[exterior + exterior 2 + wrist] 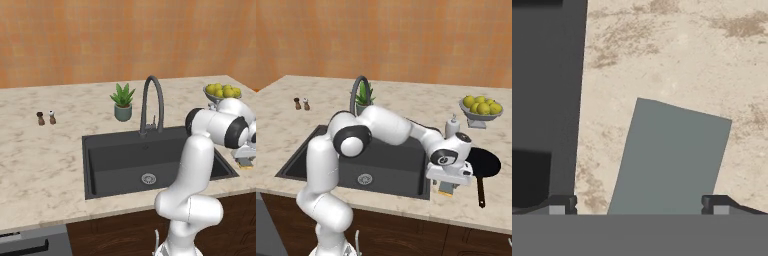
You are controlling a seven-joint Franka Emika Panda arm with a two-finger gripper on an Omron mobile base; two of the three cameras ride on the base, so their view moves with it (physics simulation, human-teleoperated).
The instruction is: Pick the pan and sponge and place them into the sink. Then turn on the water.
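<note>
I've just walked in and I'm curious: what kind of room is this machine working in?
It looks like a kitchen, computer-rendered rather than real. A dark sink with an arched tap is set into a marble-look counter, and a black pan and a bowl of lemons sit nearby.

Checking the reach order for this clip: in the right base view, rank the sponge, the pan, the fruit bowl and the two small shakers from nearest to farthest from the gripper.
1. sponge: directly under the open gripper, on the counter right of the sink.
2. pan: just to its right.
3. fruit bowl: farther back, right.
4. shakers: far left, across the sink.
</note>
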